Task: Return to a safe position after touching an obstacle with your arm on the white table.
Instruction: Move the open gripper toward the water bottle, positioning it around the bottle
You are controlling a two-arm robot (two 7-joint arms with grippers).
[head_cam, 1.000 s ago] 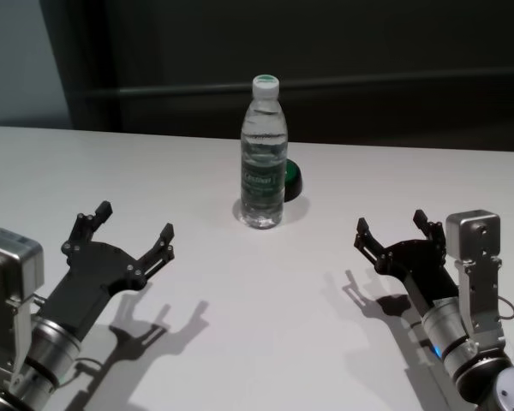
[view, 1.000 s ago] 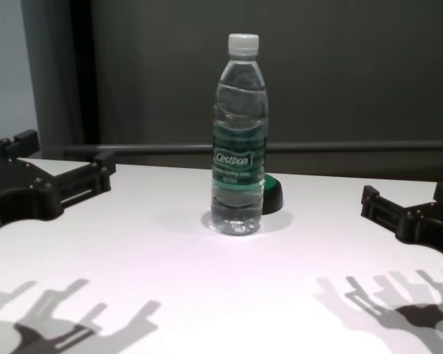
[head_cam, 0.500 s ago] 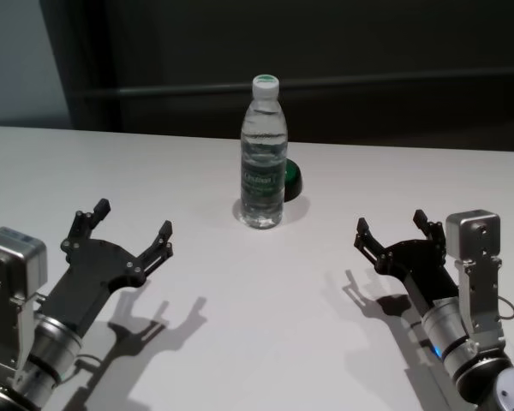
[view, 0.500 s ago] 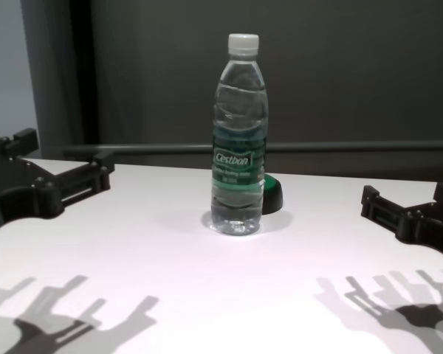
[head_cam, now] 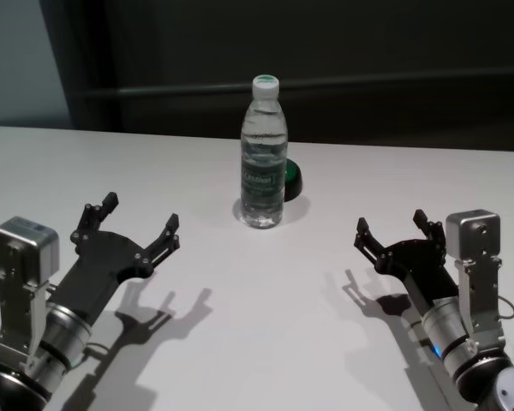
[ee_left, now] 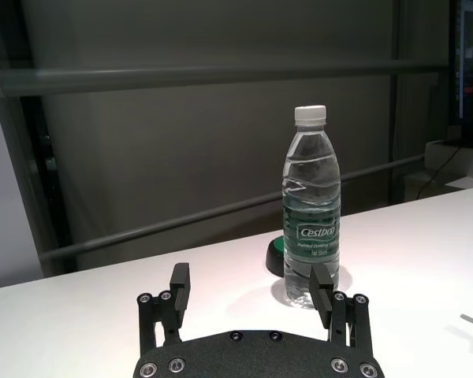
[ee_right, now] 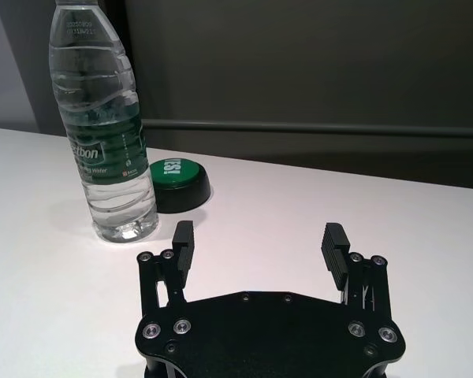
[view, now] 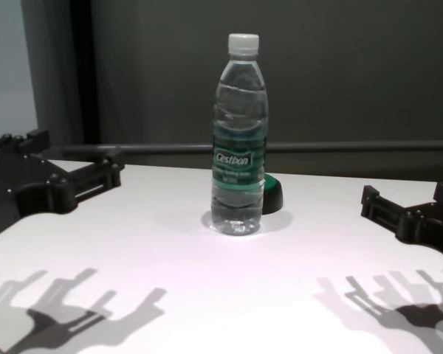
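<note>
Our left gripper (head_cam: pixel 140 224) is released and empty, near the bottle (head_cam: pixel 264 154). If we bump it, it could tip over on the tabletop (head_cam: pixel 265 342). Our right gripper (head_cam: pixel 392 229) waits released too.

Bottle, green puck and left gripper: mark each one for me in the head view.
bottle (head_cam: pixel 263 184): head view, on the label band.
green puck (head_cam: pixel 292 178): head view, on its visible green top behind the bottle.
left gripper (head_cam: pixel 140 222): head view, midway between its open fingertips.

The bottle (view: pixel 240 133) hides most of the round black and green puck (view: pixel 272 193) behind it. In the right wrist view the bottle's cap is cut off. The right gripper (view: pixel 410 210) runs off the chest view's right edge.
</note>
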